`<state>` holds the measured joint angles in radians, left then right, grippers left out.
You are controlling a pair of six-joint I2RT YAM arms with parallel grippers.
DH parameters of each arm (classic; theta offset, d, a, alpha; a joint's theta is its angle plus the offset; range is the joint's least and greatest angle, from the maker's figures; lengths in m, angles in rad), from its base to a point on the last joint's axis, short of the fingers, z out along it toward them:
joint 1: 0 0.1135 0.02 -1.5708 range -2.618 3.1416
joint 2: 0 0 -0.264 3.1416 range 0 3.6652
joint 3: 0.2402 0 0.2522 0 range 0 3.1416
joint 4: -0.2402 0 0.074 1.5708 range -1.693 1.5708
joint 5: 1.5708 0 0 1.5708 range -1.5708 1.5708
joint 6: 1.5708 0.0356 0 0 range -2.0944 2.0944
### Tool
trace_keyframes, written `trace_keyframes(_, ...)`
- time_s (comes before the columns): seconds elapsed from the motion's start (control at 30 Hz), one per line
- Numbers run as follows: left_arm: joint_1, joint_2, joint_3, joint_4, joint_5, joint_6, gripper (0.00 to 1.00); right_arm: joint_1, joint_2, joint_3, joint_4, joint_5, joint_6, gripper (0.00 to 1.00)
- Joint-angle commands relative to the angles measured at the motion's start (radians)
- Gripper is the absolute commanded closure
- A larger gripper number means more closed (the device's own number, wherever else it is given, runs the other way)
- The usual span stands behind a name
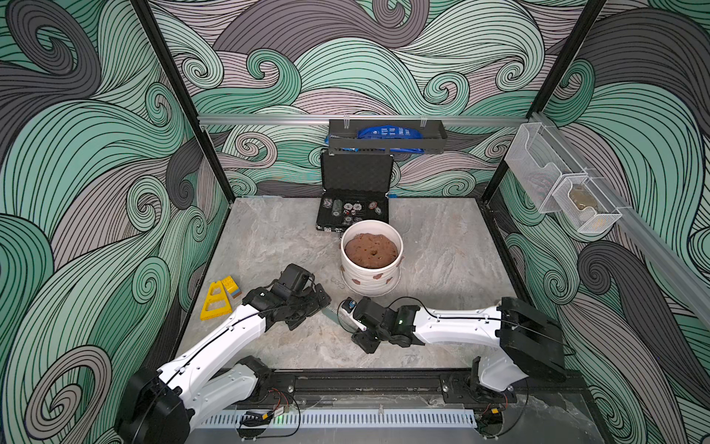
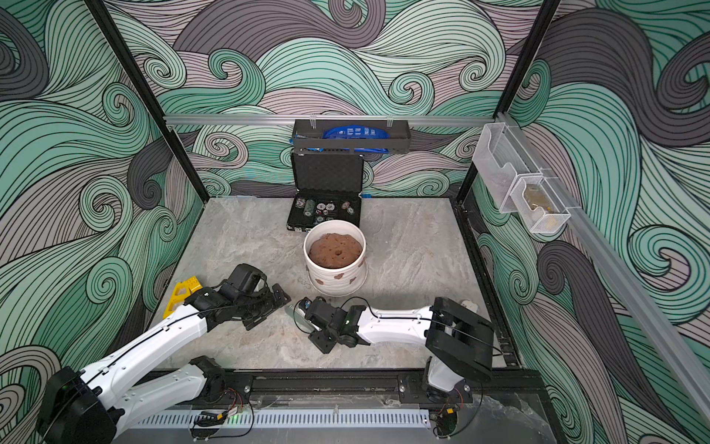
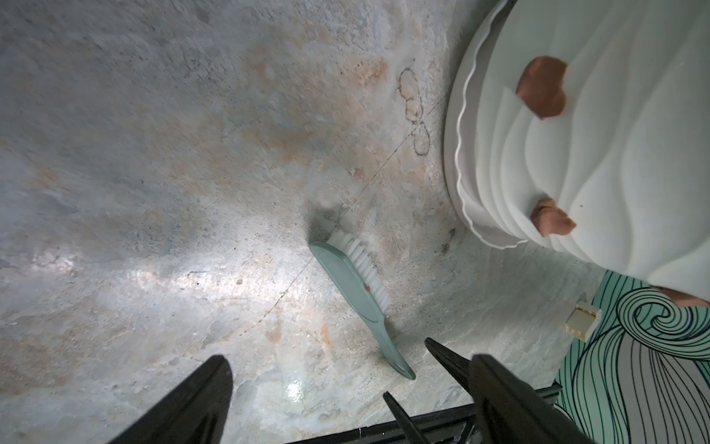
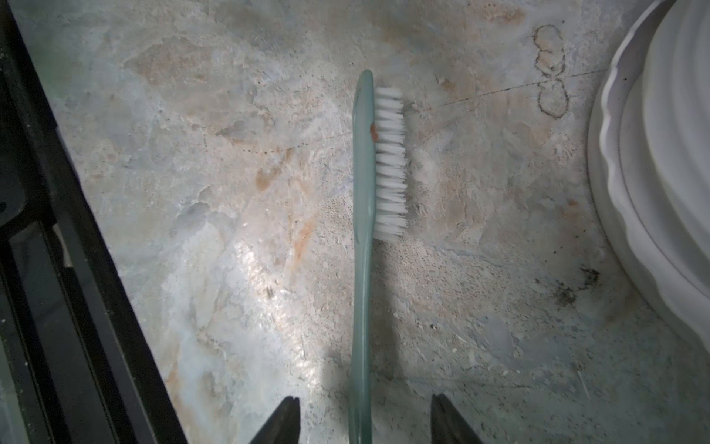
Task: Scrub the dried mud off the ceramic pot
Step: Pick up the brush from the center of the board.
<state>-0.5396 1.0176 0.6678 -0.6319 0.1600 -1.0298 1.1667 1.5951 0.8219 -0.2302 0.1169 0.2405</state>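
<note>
Straddling the brush (image 4: 363,269) near its tail: right claw (image 4: 363,419) open, jaws clear either side. Thin handle lies on its side and may roll or pivot in an end grip. Left claw (image 3: 324,350) wide open, empty. Ceramic pot (image 1: 370,276) stands on the counter (image 4: 230,192) near the brush, dried mud (image 3: 541,90) on its wall.

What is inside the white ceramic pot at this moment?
The ceramic pot holds a brown soil mound with a small central hole, seen in both top views. The pot's floor and anything beneath the soil are covered.
</note>
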Motion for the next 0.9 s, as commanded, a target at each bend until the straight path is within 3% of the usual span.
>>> trace_keyframes(0.0, -0.003, 0.012, 0.033, 0.016, -0.014, 0.020, 0.01, -0.004, 0.046, 0.039, 0.056, 0.007, -0.049, 0.52)
trace_keyframes(0.33, -0.002, 0.014, 0.011, 0.008, -0.019, 0.027, 0.01, -0.030, 0.113, 0.059, 0.104, -0.012, -0.102, 0.69)
trace_keyframes(0.63, -0.003, -0.013, -0.027, 0.013, -0.023, 0.027, 0.01, -0.030, 0.180, 0.077, 0.105, 0.028, -0.121, 0.75)
trace_keyframes(0.8, 0.000, -0.029, -0.030, -0.004, -0.047, 0.028, 0.01, -0.032, 0.165, 0.066, 0.118, 0.016, -0.135, 0.97)
trace_keyframes(0.87, -0.001, -0.040, -0.032, -0.001, -0.049, 0.021, 0.01, -0.033, 0.142, 0.063, 0.126, 0.009, -0.138, 1.00)
